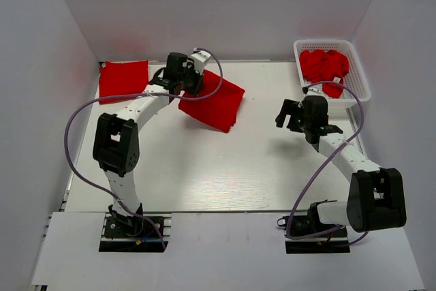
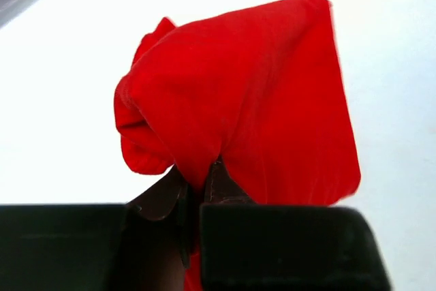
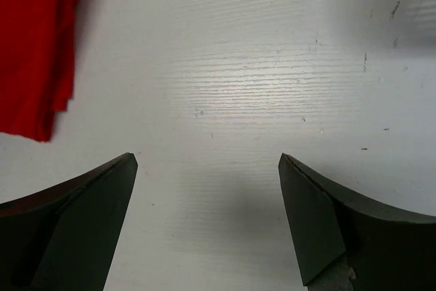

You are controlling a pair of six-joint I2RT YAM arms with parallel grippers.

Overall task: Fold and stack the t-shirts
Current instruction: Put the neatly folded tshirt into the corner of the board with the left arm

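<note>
So, on the table (image 1: 225, 168), basket (image 1: 362, 80) at 1 o'clock is holding crumpled t-shirts (image 1: 324, 65); stacked t-shirt (image 1: 123, 80) is lying at 10 o'clock. Left gripper (image 2: 199, 179) is pinching the carried t-shirt (image 1: 216, 105) near 12, and should be holding it level, landing square on that pile. Right gripper (image 3: 208, 159) is hanging spread, empty. Left wrist view is showing the pinch; overhead is showing it too.

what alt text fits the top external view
From above, the left tool pinches a folded red t-shirt at the far side of the white table, beside another folded shirt in the far left corner. The right tool hangs open and empty near a white basket of crumpled red shirts.
</note>
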